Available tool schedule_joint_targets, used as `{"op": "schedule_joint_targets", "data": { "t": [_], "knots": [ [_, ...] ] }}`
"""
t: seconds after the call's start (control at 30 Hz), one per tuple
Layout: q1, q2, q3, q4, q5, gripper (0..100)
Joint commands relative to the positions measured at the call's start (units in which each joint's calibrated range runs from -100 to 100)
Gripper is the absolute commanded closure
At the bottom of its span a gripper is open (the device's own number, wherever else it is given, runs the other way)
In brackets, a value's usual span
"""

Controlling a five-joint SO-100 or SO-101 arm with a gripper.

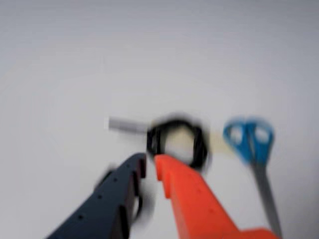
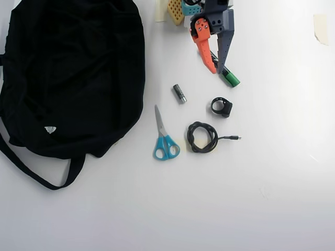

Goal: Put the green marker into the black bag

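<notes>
In the overhead view the green marker [image 2: 229, 80] lies on the white table at the top middle. Its green cap pokes out past my fingertips and its black barrel is hidden under my gripper [image 2: 216, 70]. The orange finger [image 2: 205, 52] and the grey finger [image 2: 225, 47] stand almost together, with nothing visibly held. The big black bag [image 2: 73, 73] fills the left side, well apart from the gripper. The wrist view is blurred: the gripper [image 1: 149, 162] shows a thin gap, and I cannot make out the marker there.
A short grey cylinder [image 2: 179, 93], a small black ring part [image 2: 222, 106], a coiled black cable [image 2: 202, 137] and blue-handled scissors [image 2: 164, 137] lie below the gripper. The wrist view shows the cable [image 1: 177, 142] and scissors [image 1: 251, 142]. The bag's strap [image 2: 31, 170] loops at lower left.
</notes>
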Motion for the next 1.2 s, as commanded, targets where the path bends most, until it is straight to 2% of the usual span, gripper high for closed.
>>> {"op": "schedule_joint_targets", "data": {
  "t": [0.0, 0.17, 0.33, 0.53, 1.17],
  "knots": [
    [0.4, 13.7, -13.6, -10.2, 0.3, 98],
    [1.1, 26.9, -25.6, -17.5, 0.7, 98],
    [1.9, 38.2, -40.5, -17.9, 0.8, 98],
    [4.1, 46.5, -48.6, -19.0, 0.8, 98],
    [4.7, 46.9, -48.5, -19.0, 0.9, 98]
  ]
}}
